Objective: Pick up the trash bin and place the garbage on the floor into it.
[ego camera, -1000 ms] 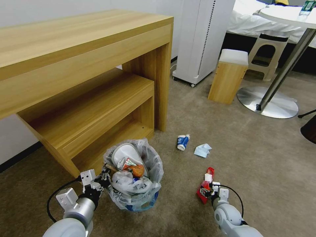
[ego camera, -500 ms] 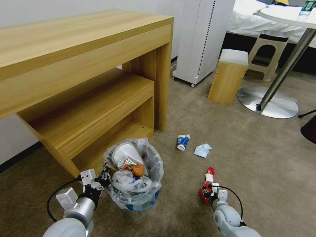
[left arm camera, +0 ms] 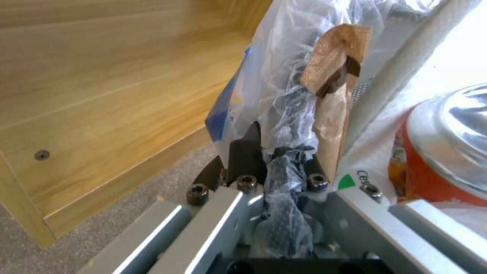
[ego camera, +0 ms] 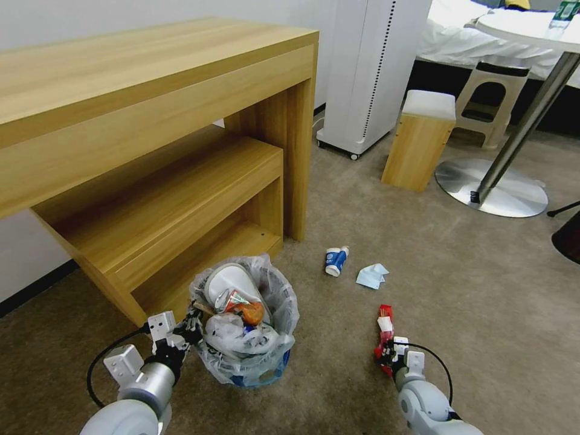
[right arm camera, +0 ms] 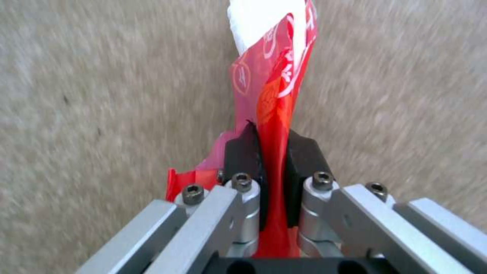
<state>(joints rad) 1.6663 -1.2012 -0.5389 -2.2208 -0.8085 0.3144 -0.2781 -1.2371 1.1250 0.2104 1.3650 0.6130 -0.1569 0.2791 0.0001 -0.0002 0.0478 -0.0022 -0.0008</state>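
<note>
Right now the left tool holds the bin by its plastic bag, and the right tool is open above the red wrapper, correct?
Not quite. The right tool is shut on the red wrapper, as the right wrist view shows. The left tool does hold the bin by its plastic bag.

beige carpet (ego camera: 459,272), blue-white cup (ego camera: 335,261), tissue (ego camera: 371,276)

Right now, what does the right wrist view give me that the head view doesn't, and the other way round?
Right wrist view alone: the black pads pressed shut on the red wrapper, which is pinched flat between them. Head view alone: the left gripper at the trash bin rim, with the blue-white cup and tissue lying on the floor beyond. Both show the right gripper holding the wrapper over carpet.
</note>
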